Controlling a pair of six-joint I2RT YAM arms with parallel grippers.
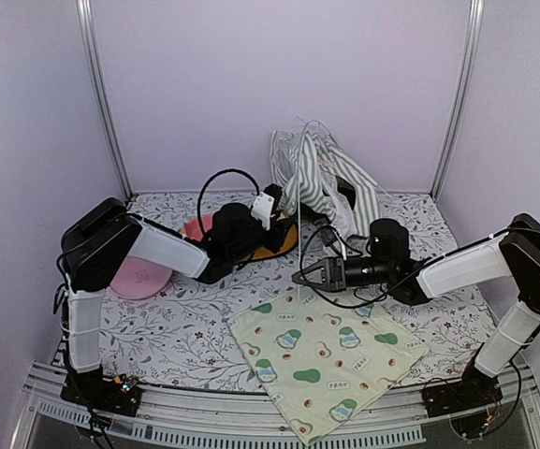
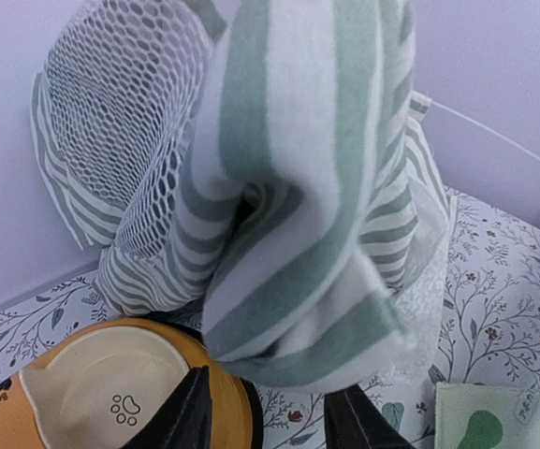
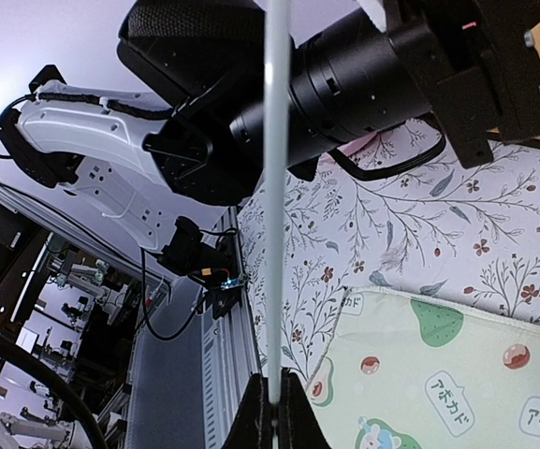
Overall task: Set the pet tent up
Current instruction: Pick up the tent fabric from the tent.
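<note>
The pet tent (image 1: pixel 318 176), green-and-white striped fabric, stands bunched and slumped at the back of the table. In the left wrist view its mesh window (image 2: pixel 124 122) shows at upper left, and a striped fold (image 2: pixel 298 243) hangs just above my left gripper (image 2: pixel 274 416). That gripper is open, its fingers (image 2: pixel 190 412) apart below the fold and clamping nothing. My right gripper (image 3: pixel 275 412) is shut on a thin white pole (image 3: pixel 276 187). In the top view this pole (image 1: pixel 300 245) rises from the right gripper (image 1: pixel 303 277) toward the tent.
An orange pet bowl (image 2: pixel 92 393) sits right beside the left fingers, under the tent's edge (image 1: pixel 284 241). The avocado-print mat (image 1: pixel 330 360) lies at the front centre. A pink disc (image 1: pixel 143 278) rests at the left. The back wall is close behind the tent.
</note>
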